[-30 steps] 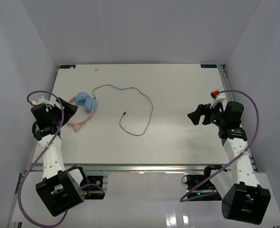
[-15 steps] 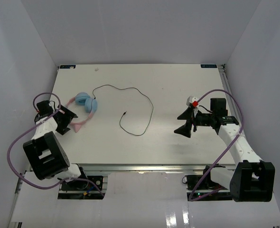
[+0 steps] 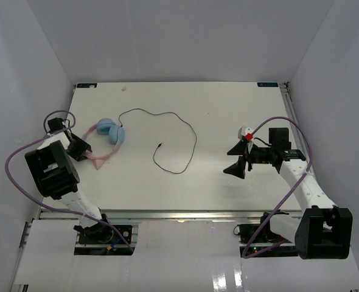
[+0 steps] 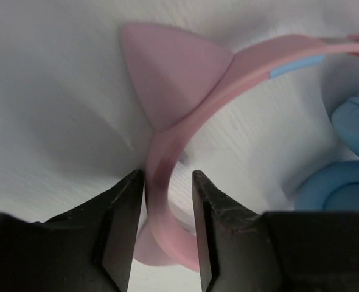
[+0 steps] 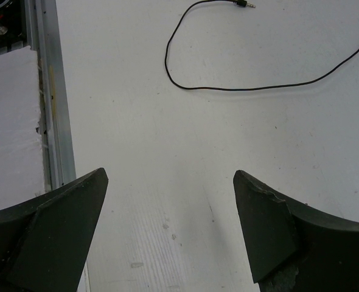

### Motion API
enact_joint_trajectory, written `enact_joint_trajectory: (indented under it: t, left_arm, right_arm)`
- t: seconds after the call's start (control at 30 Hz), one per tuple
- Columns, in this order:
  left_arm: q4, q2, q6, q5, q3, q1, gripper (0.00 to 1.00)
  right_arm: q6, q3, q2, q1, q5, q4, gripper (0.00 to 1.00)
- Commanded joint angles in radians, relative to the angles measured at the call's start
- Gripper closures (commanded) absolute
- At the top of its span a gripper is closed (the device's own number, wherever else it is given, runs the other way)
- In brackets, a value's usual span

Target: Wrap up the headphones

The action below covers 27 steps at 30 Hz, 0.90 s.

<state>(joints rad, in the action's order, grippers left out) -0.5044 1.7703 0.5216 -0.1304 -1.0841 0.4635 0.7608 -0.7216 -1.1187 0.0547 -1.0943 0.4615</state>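
The headphones (image 3: 109,137) lie on the counter (image 3: 228,109), their black cable (image 5: 228,90) trailing off to the right. The left claw (image 4: 165,177) straddles the pink headband (image 4: 167,152), not quite clamped. The right claw (image 5: 167,182) gapes wide, well right of the headphones, beyond the cable.

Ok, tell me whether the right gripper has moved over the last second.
Yes. The right gripper has shifted left, away from the right edge of the table and closer to the cable plug.

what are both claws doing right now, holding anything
left claw: astride the pink headband of the headphones, cannot tell if clamped
right claw: open, holding nothing
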Motion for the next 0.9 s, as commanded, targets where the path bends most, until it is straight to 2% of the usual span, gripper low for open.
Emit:
enact_joint_trajectory:
  t: [0.0,0.17,0.2,0.37,0.47,0.57,0.63,0.73,0.83,0.87]
  left_arm:
    - [-0.034,0.066,-0.084,0.226,-0.045,-0.031,0.6]
    - [-0.034,0.082,-0.126,0.2,-0.05,-0.086,0.98]
    - [-0.034,0.068,-0.138,0.182,-0.052,-0.093,1.0]
    - [-0.03,-0.054,-0.201,-0.028,-0.098,-0.215,1.0]
    - [-0.007,-0.173,-0.218,-0.162,-0.133,-0.315,1.0]
    - [-0.01,-0.262,-0.213,-0.237,-0.175,-0.442,1.0]
    - [-0.02,-0.296,-0.2,-0.258,-0.189,-0.522,1.0]
    - [-0.026,-0.34,-0.182,-0.302,-0.198,-0.609,1.0]
    - [-0.025,-0.389,-0.155,-0.333,-0.207,-0.672,1.0]
    - [-0.026,-0.4,-0.145,-0.341,-0.216,-0.701,1.0]
  right_arm:
    - [0.031,-0.022,0.016,0.004,-0.006,0.023,0.1]
    - [0.031,-0.022,0.013,0.002,0.007,0.022,0.1]
    - [0.031,-0.022,0.013,0.001,0.008,0.022,0.1]
    - [0.07,-0.013,0.013,-0.01,0.014,0.044,0.1]
    - [0.257,-0.01,0.019,-0.009,-0.006,0.143,0.1]
    - [0.284,0.005,0.055,-0.01,-0.009,0.123,0.1]
    - [0.246,0.004,0.086,-0.008,0.01,0.072,0.1]
    - [0.073,0.011,0.148,-0.006,0.091,-0.136,0.1]
    - [-0.013,-0.022,0.169,-0.003,0.105,-0.285,0.1]
    - [-0.111,-0.04,0.159,-0.003,0.108,-0.335,0.1]
